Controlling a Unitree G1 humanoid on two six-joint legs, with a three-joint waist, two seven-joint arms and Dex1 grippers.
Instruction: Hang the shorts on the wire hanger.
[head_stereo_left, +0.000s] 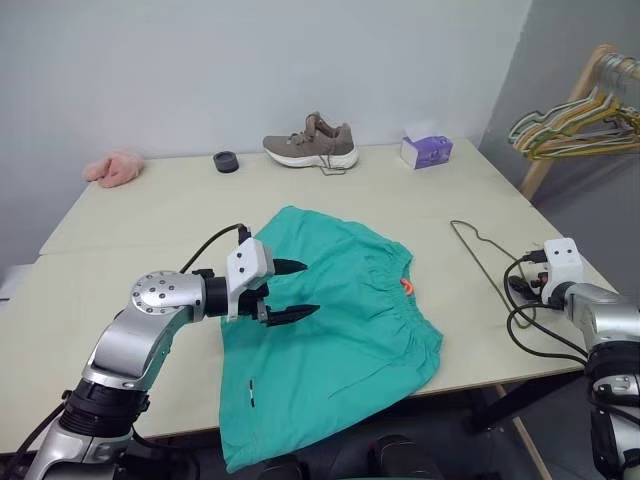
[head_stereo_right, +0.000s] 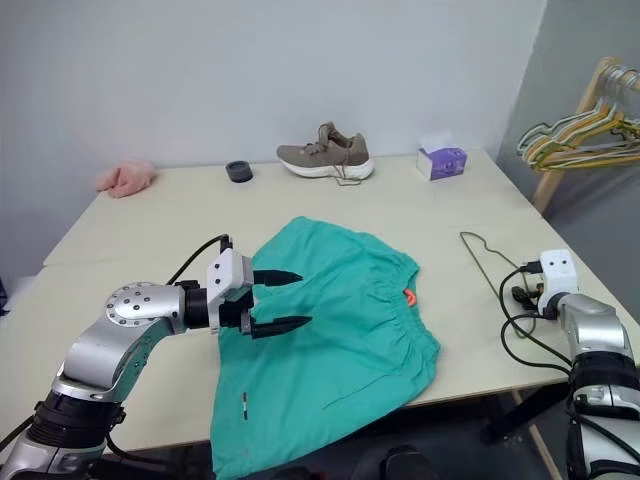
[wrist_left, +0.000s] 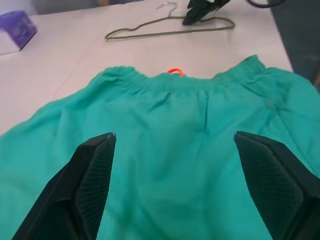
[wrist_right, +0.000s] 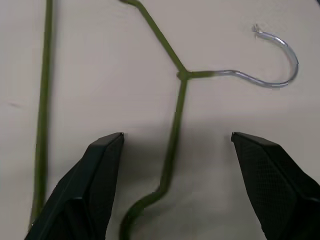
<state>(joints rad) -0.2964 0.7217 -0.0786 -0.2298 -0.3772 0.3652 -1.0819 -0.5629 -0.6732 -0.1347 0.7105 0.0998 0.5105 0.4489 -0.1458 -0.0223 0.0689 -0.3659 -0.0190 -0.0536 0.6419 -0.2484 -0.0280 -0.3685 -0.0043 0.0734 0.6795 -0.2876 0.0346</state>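
The room is evenly and brightly lit from overhead, with no hard glare on the pale table (head_stereo_left: 150, 215). Shadows are soft: a faint one lies under the left hand (head_stereo_left: 296, 291) on the shorts (head_stereo_left: 340, 330), and a broad dim patch sits on the table below the right hand (wrist_right: 172, 187) around the wire hanger (wrist_right: 172, 130). Close to the wrist cameras, the black fingers (wrist_left: 95, 175) look slightly soft.

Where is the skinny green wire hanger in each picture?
Left eye view: wire hanger lies flat on the table, right of the shorts.
Right eye view: same spot, right of the shorts.
Left wrist view: beyond the shorts' waistband.
Right wrist view: neck and hook ahead of the open right gripper.
Shared landmark: the shorts' orange tag.
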